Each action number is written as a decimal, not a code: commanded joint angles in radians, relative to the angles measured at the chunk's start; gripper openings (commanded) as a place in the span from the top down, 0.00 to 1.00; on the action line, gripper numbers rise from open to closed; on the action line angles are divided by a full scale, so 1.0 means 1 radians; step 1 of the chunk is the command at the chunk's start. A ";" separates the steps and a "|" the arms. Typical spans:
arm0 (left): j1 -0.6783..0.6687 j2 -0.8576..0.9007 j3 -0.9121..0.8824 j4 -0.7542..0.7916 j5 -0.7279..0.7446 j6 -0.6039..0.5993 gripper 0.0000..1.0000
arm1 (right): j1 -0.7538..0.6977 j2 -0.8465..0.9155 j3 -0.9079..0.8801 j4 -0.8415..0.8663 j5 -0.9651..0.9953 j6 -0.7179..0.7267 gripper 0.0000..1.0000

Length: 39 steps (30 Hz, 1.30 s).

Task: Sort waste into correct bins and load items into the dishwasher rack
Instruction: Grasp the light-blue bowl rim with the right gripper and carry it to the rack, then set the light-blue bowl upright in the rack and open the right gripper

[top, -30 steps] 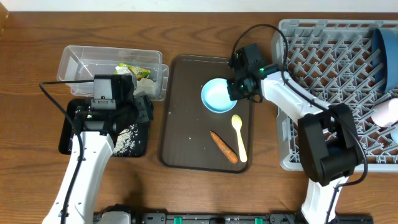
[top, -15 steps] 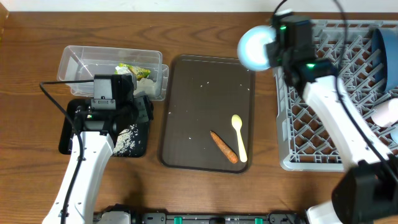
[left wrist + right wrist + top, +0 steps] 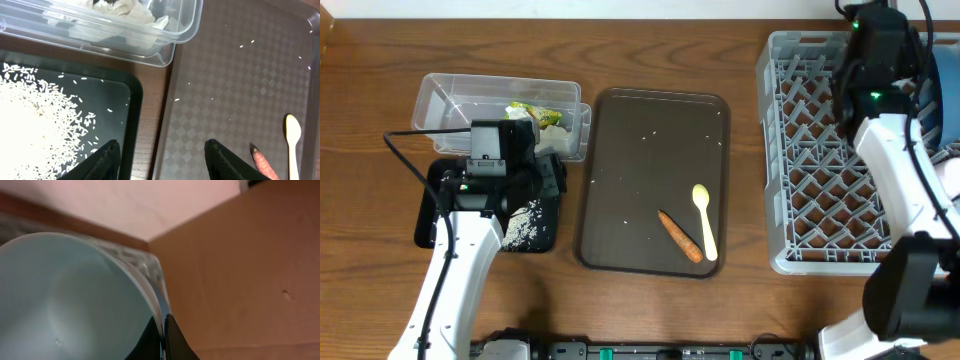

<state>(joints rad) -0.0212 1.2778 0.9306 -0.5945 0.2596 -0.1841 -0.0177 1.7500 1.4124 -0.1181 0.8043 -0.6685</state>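
Carrot piece and pale yellow spoon lie unsorted at the near end of the serving tray. Left of it: rice grains in the black tray, wrappers in the clear tub, left gripper open, empty. Right, over the dishwasher rack, right gripper pinches the light blue cup; overhead, the right arm hides the cup.

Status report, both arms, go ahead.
Left gripper open, empty, by the black tray. Right gripper shut on light blue cup rim, over the rack. Carrot and spoon wait on brown tray.
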 commanded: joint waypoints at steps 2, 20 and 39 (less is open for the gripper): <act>0.004 -0.007 0.011 0.001 0.001 -0.002 0.43 | -0.057 0.051 0.009 0.003 0.045 -0.086 0.99; 0.004 -0.007 0.011 0.001 0.001 -0.002 0.43 | -0.078 0.115 -0.006 -0.074 0.003 -0.102 0.99; 0.004 -0.007 0.011 0.000 0.001 -0.002 0.43 | -0.074 0.129 -0.027 -0.034 0.043 -0.058 0.99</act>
<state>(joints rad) -0.0212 1.2778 0.9306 -0.5945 0.2592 -0.1841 -0.0971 1.8584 1.3907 -0.1593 0.8143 -0.7483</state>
